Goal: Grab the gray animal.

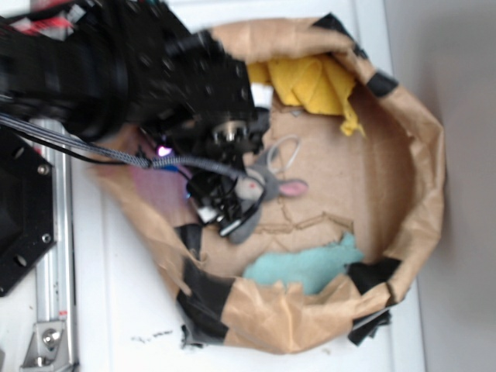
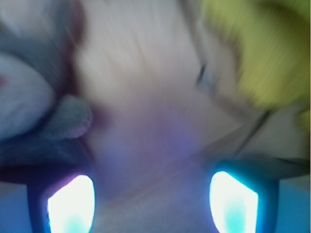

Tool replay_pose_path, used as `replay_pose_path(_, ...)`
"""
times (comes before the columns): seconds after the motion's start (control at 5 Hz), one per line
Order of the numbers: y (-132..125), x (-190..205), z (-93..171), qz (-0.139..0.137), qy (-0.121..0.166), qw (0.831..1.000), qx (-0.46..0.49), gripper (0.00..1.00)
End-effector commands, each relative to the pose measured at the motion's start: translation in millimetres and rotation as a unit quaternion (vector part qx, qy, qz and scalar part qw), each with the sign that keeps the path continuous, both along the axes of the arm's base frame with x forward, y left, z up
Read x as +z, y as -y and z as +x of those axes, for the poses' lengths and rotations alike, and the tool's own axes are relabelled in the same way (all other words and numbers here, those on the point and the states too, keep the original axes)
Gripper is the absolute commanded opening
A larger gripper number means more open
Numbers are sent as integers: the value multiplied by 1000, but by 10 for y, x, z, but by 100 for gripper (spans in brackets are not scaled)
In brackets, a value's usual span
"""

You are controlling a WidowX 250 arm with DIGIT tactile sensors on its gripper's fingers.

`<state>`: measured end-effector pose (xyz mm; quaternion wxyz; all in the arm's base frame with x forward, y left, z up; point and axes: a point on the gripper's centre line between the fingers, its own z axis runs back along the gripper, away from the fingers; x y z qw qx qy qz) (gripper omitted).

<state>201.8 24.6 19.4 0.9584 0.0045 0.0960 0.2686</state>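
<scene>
My gripper low inside the paper-walled bin, jaws spread wide with bare floor between them, gray animal off my wrist view's left edge, beside 1 fingertip, not between, yellow cloth well apart

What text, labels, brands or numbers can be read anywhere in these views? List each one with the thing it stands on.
None: no legible text shows in either view.
Small dark specks on the white table near the paper bin: too small and blurred to tell if they are print.
Robot arm, gray animal, yellow cloth, teal cloth: no markings visible.
Wrist view: blurred by motion, nothing readable.
</scene>
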Motion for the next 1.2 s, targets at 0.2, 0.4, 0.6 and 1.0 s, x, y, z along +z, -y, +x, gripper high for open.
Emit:
replay_pose_path(0.2, 88, 727, 299, -70, 133, 988, -40, 100)
replay_pose_path(0.4, 144, 864, 535, -80, 170, 982, -36, 100)
replay_pose_path(0.6, 274, 701, 794, -86, 184, 979, -27, 100)
replay_pose_path(1.0, 512, 158, 999, -82, 120, 989, -36, 100)
